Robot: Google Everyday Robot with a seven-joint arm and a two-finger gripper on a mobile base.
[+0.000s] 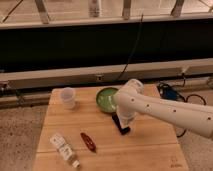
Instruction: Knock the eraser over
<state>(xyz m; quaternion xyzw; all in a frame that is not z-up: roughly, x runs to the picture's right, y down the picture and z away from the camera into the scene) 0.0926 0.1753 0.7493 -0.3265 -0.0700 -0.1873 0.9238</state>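
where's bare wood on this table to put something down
Free: front right corner of the table, and the middle strip between plastic cup and red object. Crowded: around the green bowl, where the gripper reaches; small bottle fills front left.

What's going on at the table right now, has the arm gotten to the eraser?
The robot's single arm reaches in from the right over the wooden table, with the gripper above the table's middle, right at the dark eraser, just in front of the green bowl. The eraser looks tilted there, though the arm hides part of it, so whether it is fully over is unclear. A clear cup stands back left, and a small bottle and a red object lie front left, apart from the arm.
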